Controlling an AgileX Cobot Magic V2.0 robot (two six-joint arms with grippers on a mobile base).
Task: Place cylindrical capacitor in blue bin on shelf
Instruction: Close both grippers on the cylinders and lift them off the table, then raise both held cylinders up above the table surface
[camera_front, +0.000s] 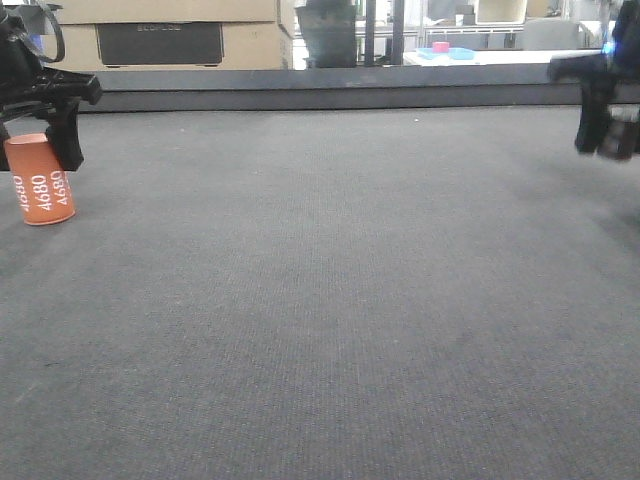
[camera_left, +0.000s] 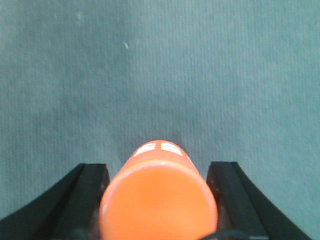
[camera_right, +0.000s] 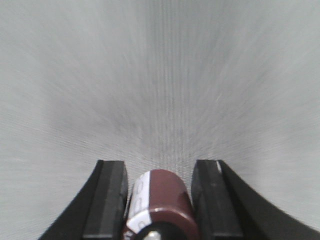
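Observation:
The cylindrical capacitor (camera_right: 162, 200), dark brown with a white stripe, sits between the black fingers of my right gripper (camera_right: 159, 170). In the front view that gripper (camera_front: 607, 135) hangs at the far right above the grey mat, shut on the capacitor (camera_front: 622, 135). My left gripper (camera_front: 45, 140) at the far left is shut on an orange cylinder (camera_front: 38, 180) marked 4680, which is held tilted. In the left wrist view the orange cylinder (camera_left: 159, 200) fills the gap between the fingers of the left gripper (camera_left: 159, 172). The shelf and blue bin are not on the mat.
A grey textured mat (camera_front: 330, 300) covers the table up to a dark back rail (camera_front: 330, 90). Behind it stand cardboard boxes (camera_front: 170, 35) and a dark container (camera_front: 325, 30). A blue tray with a pink object (camera_front: 445, 50) lies on a far table.

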